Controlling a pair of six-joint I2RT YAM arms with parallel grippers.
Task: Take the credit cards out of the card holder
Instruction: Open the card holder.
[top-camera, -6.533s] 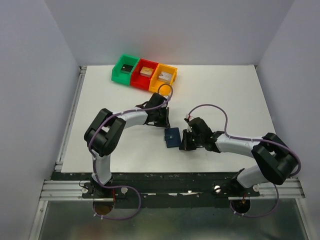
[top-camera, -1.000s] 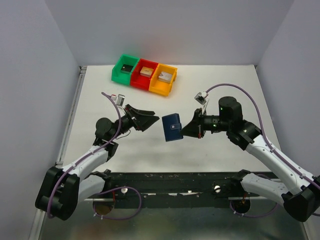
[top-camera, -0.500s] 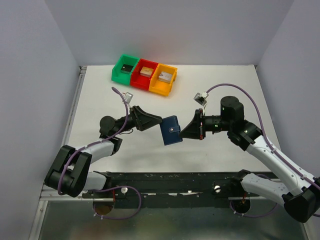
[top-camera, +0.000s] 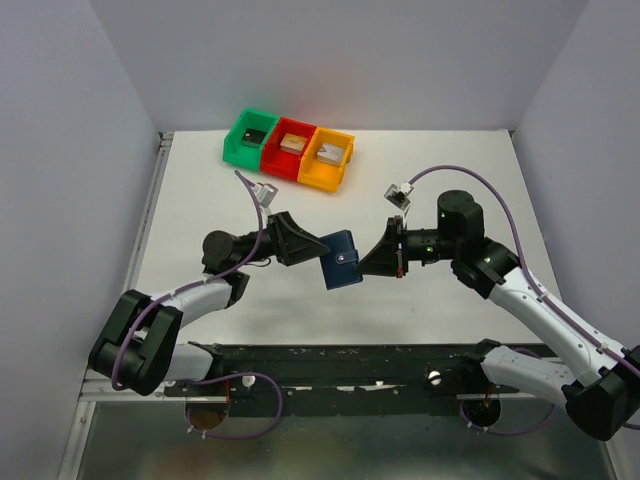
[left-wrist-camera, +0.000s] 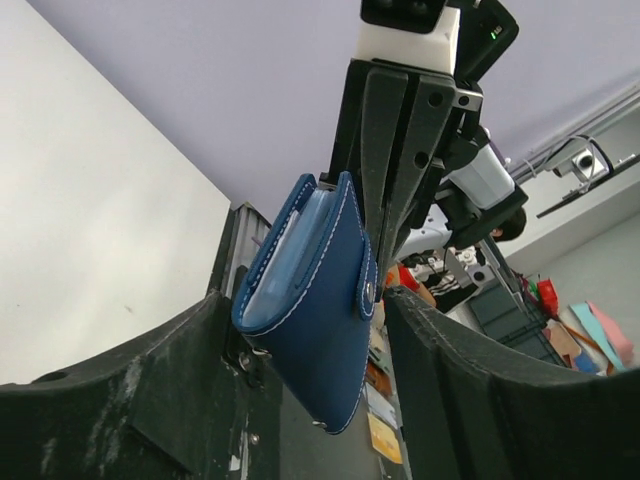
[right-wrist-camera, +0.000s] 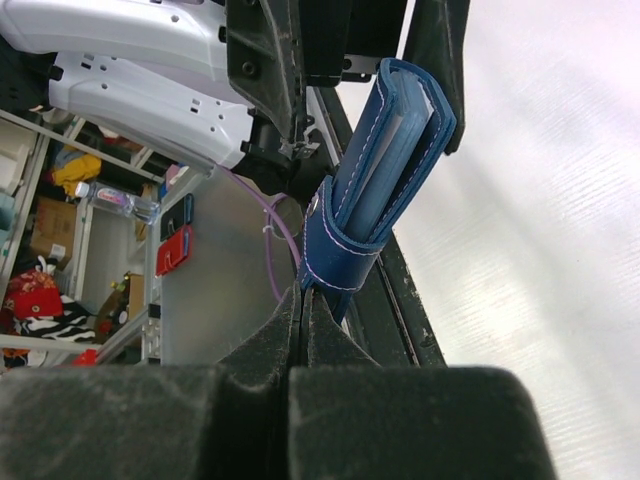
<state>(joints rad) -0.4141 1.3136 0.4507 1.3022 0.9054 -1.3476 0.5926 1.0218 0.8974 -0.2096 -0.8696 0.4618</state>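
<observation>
The navy blue card holder (top-camera: 341, 260) hangs in the air over the middle of the table, folded, its snap strap fastened. My right gripper (top-camera: 373, 259) is shut on the holder's edge by the strap (right-wrist-camera: 330, 262), fingertips pressed together (right-wrist-camera: 303, 298). From the left, my left gripper (top-camera: 308, 246) straddles the holder (left-wrist-camera: 318, 320). Its jaws are open, one finger (left-wrist-camera: 150, 400) against the holder's back cover, the other finger (left-wrist-camera: 470, 380) well clear of the snap. Pale blue sleeve pages (left-wrist-camera: 285, 265) show inside. The credit cards are hidden.
Green (top-camera: 238, 140), red (top-camera: 277, 160) and orange (top-camera: 312, 175) bins stand in a row at the back left, each with a small block inside. The white table (top-camera: 450, 180) lies below both arms, with grey walls on three sides.
The holder, on the table several seconds ago, is now held aloft by the right gripper. In the last second the left gripper moved right onto the holder and its jaws narrowed.
</observation>
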